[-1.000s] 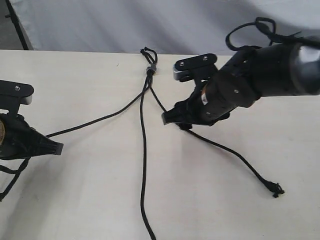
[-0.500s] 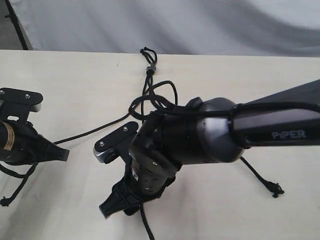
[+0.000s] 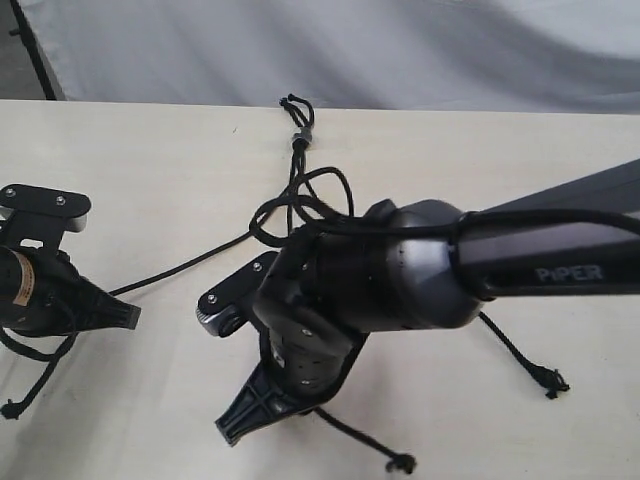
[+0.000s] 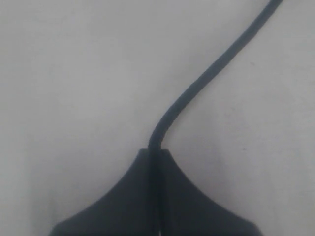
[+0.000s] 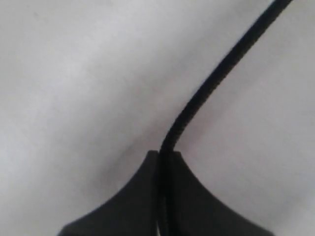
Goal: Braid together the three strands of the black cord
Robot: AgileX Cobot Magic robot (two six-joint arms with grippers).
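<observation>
the black cord (image 3: 296,160) lay on the pale table (image 3: 150,170); its grey band (image 3: 301,134) sat near the far edge, with small loops (image 3: 292,103) just beyond it; the three strands spread from the band toward the near side; the left gripper (image 3: 128,318), low at the left of the table, had its fingers pressed together on the left strand (image 3: 190,262), which ran from the band to the jaws; the right gripper (image 3: 232,428) reached across the middle, its fingers clamped on the middle strand (image 5: 221,64); that strand's free end (image 3: 360,438) trailed on the table beside the gripper to a knotted tip (image 3: 403,463); the right strand (image 3: 510,347) lay ungripped well off to the right, partly hidden under the arm.
</observation>
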